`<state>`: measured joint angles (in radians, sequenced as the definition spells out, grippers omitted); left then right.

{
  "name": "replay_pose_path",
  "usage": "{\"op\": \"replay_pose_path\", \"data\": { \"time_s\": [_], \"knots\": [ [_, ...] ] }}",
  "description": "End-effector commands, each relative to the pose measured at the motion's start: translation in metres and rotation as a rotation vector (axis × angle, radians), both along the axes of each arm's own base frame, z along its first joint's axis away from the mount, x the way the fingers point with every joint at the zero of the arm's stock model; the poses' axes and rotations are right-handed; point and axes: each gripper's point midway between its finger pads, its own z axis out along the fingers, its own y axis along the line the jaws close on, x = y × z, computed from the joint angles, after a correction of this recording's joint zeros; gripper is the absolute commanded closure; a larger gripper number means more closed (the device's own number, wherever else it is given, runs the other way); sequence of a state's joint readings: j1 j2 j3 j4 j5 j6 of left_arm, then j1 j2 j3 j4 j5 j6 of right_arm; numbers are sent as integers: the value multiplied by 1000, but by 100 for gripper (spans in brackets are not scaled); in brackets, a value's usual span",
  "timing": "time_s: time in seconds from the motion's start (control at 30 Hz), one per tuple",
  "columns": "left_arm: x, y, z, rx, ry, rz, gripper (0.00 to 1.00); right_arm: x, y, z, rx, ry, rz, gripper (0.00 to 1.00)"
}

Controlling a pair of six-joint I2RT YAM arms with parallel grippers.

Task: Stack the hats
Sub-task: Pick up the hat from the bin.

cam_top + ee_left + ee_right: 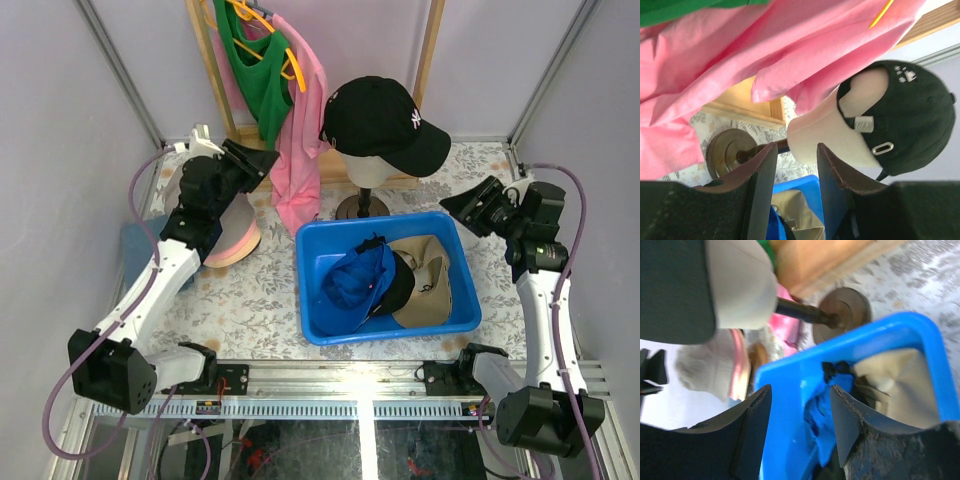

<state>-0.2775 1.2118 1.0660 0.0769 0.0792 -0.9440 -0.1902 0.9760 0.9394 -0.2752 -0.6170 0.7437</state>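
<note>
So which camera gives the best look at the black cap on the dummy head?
The overhead view: the black cap shows whole, brim and white logo included. The left wrist view shows its back and strap, turned sideways. The right wrist view catches only a blurred dark piece.

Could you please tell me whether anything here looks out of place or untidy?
The blue cap and khaki cap lie crumpled together in the blue bin, heaped rather than nested. A black cap sits apart on the mannequin head.
</note>
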Motion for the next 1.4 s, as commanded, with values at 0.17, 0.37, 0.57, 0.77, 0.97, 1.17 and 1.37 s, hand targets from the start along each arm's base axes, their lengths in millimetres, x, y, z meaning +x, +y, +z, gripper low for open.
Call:
{"op": "replay_pose_path", "data": {
  "time_s": [0.17, 0.37, 0.57, 0.77, 0.97, 1.17, 1.37],
  "knots": [
    [-23, -26, -15, 27, -31, -42, 65, -56, -22, -69, -327, 209, -48, 44],
    [-34, -51, -2, 34, -54, -108, 66, -87, -31, -102, -417, 298, -52, 47],
    [-44, -65, 5, 24, -60, -146, 67, -95, -30, -103, -418, 314, -59, 49],
    [-54, -69, 22, 1, -82, -173, 67, -104, -30, -125, -404, 416, -65, 51],
    [-60, -70, 25, -20, -87, -184, 67, -106, -25, -134, -387, 438, -57, 52],
    [-62, -71, 27, -25, -93, -194, 67, -103, -13, -146, -387, 454, -30, 53],
    [-61, -74, 26, -16, -92, -206, 67, -104, -10, -170, -396, 504, -29, 68]
  ]
}}
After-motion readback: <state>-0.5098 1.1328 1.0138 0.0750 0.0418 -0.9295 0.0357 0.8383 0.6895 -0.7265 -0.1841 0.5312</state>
